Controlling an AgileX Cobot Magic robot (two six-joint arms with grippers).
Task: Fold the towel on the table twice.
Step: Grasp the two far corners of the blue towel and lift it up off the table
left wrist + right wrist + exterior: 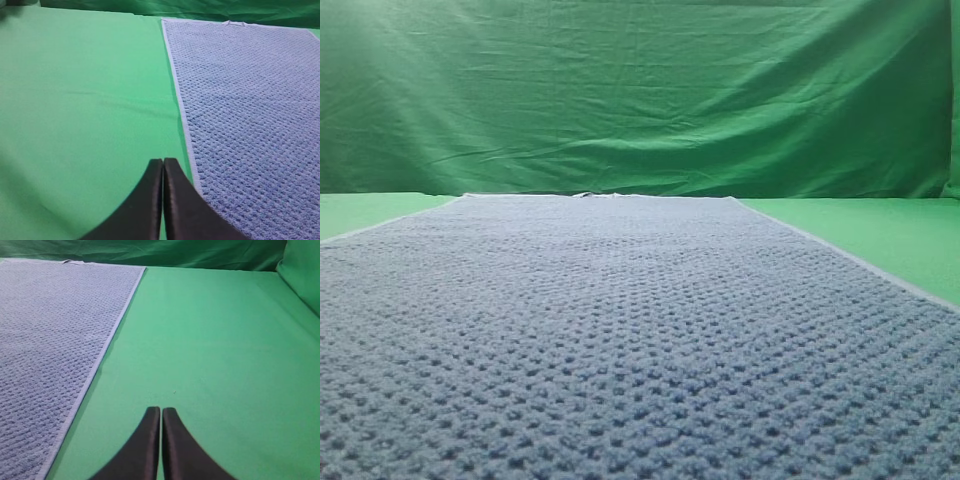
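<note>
- Towel (620, 330) lies flat and unfolded on the table (880, 235), single layer, waffle bumps facing up.
- Exterior high view: towel fills most of the lower frame, runs away from the camera to a far edge just short of the backdrop cloth (640, 90).
- Thin pale hem visible along the towel's left and right edges and the far edge; small bump or tag at the middle of the far hem, too small to tell what it is.
- Bare green table shows on both sides of the towel in the exterior view, more on the right.
- No arm or gripper visible in the exterior high view.
- Left wrist view: left gripper (163, 167) has its two black fingers pressed together, nothing between them.
- Left gripper sits over bare table (85, 110), just beside the towel's left hem; its right finger overlaps the hem in the picture, contact cannot be told.
- Towel (250, 115) takes the right part of the left wrist view, hem running diagonally toward the far corner.
- Right wrist view: right gripper (161, 415) also has its fingers together, holding nothing.
- Right gripper is over bare table (215, 350), near the towel's right hem but apart from it.
- Towel (50, 330) takes the left part of the right wrist view, flat, hem straight.
- Wrinkled backdrop cloth hangs behind the table in all three views; a green fold rises at the far right of the right wrist view.
</note>
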